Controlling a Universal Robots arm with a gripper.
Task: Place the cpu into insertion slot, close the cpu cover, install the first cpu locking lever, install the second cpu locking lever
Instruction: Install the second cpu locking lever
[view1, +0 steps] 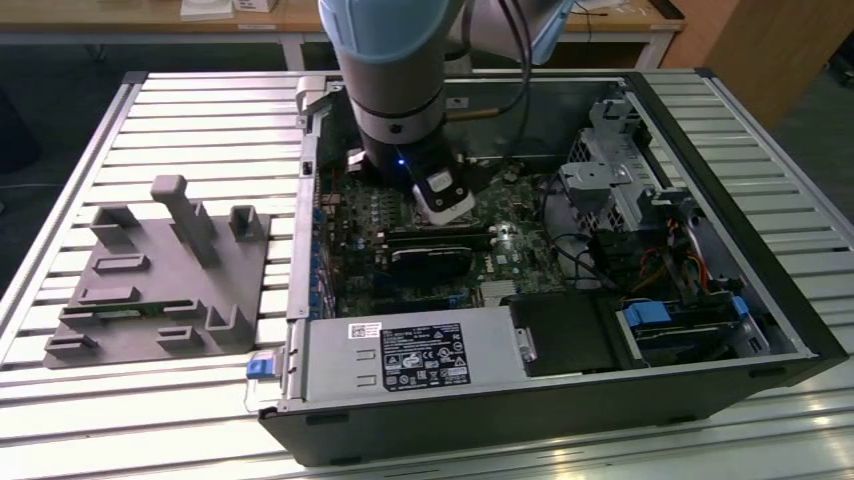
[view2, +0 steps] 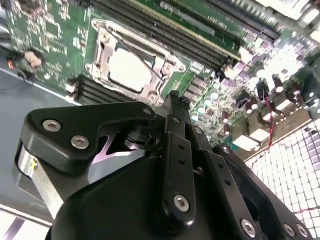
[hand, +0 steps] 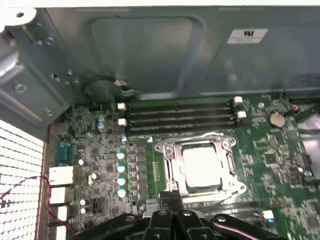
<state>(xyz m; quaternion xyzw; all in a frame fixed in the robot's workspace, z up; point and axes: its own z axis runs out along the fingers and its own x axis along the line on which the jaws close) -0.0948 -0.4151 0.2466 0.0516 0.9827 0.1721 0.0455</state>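
The cpu (hand: 201, 165) lies flat in the insertion slot (hand: 172, 187) on the green motherboard (hand: 100, 150), its pale metal top showing through the window of the cpu cover (hand: 169, 159). The silvery cover lies down flat over the chip. In the second wrist view the cpu (view2: 128, 69) sits framed by the cpu cover (view2: 102, 56). My gripper (hand: 171, 199) hangs just above the board beside the socket's edge, shut, with nothing between its black fingers (view2: 176, 107). In the exterior view my gripper (view1: 451, 212) reaches down into the open computer case.
Long black memory slots (hand: 180, 117) run beside the socket. A row of capacitors (hand: 121, 170) stands on the board. The power supply box (view1: 414, 355), drive cage (view1: 627, 190) and case walls (hand: 150, 50) hem the board in. A grey fixture (view1: 160, 280) sits at the exterior view's left.
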